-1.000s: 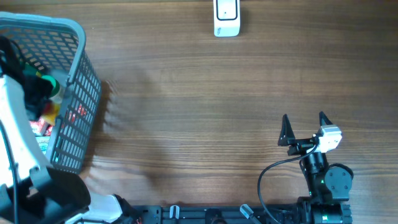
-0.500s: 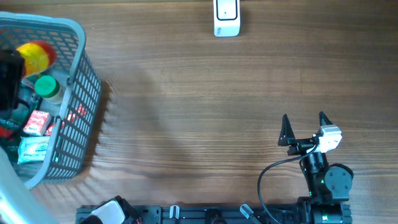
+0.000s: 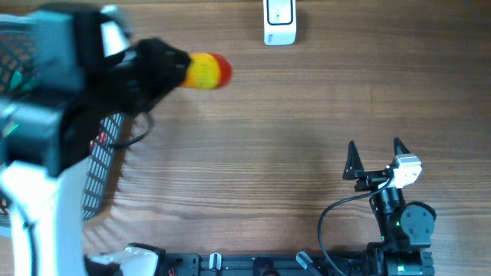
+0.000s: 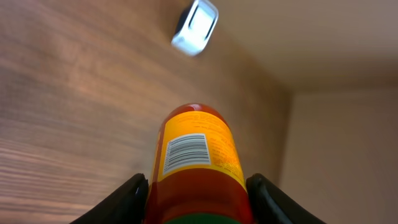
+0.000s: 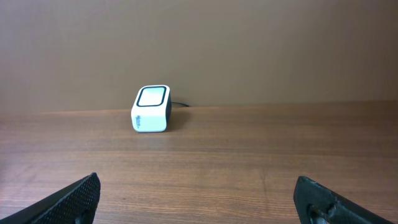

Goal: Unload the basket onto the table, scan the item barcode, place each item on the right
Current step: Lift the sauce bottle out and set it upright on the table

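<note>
Table (image 3: 307, 115): brown wood-grain top, grain running L–R, takes up nearly all of the overhead view. From my R wrist cam the far edge meets a plain tan wall. A black rail (image 3: 253, 264) runs along the near edge on my side.

I can make out 2 things directly on the wood:

- Scanner (image 3: 279, 21): small white block w/ dark-rimmed pale window on top, standing flat at the far edge, approx. centre. A thin dark cable leaves its back.
- Basket (image 3: 100, 165): grey mesh, far L side, well apart from the scanner. Only a strip of its wall shows from above, the rest is hidden. Can't tell its contents.
</note>
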Controlling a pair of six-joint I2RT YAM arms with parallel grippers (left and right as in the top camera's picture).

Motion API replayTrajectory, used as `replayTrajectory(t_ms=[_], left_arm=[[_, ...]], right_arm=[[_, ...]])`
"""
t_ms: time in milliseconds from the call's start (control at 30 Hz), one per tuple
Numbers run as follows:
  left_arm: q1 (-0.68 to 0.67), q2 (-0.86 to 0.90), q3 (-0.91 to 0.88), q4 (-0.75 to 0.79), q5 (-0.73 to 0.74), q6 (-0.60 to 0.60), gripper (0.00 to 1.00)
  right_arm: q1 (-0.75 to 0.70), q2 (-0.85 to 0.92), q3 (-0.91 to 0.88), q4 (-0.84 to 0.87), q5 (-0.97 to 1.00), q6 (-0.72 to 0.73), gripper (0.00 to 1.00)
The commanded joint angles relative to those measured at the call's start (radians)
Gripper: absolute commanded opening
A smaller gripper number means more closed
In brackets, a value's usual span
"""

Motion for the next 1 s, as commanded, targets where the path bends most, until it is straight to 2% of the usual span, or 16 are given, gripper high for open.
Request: replayTrajectory(t_ms=[0,167,333,433,567,633,733,833,967], left_arm=[[-0.153,0.126,0.008,-0.014,-0.137,0.028,0.51],[-0.282,0.316,0.008,-0.032,-0.257,0.079,0.5],[-0.354,0.467,0.008,-0.013,-0.291,0.138,0.49],[-0.387,0.527,0.008,0.029,-0.292,0.267,0.49],[-0.427,0.567,0.008,0.088,-0.292,0.526,0.49],[-0.436,0.576,0.008,0.114,-0.289,0.615,0.49],[-0.436,0.582,0.008,0.134,-0.245,0.736,0.41],[-0.436,0.584,0.006,0.146,-0.214,0.785,0.41],[-0.438,0.584,-0.026,0.21,-0.212,0.785,0.41]], right_arm=[[0.004,-0.008,-0.002,0.005,0.003,-0.014,1.0],[0.004,-0.008,-0.001,0.005,0.002,-0.014,1.0],[0.004,-0.008,-0.001,0.005,0.002,-0.014,1.0],[0.004,-0.008,-0.001,0.005,0.002,-0.014,1.0],[0.004,-0.008,-0.001,0.005,0.002,-0.014,1.0],[0.004,-0.008,-0.001,0.005,0.003,-0.014,1.0],[0.004,-0.008,-0.001,0.005,0.003,-0.014,1.0],[0.004,-0.008,-0.001,0.005,0.002,-0.014,1.0],[0.004,-0.008,-0.001,0.005,0.002,-0.014,1.0]])
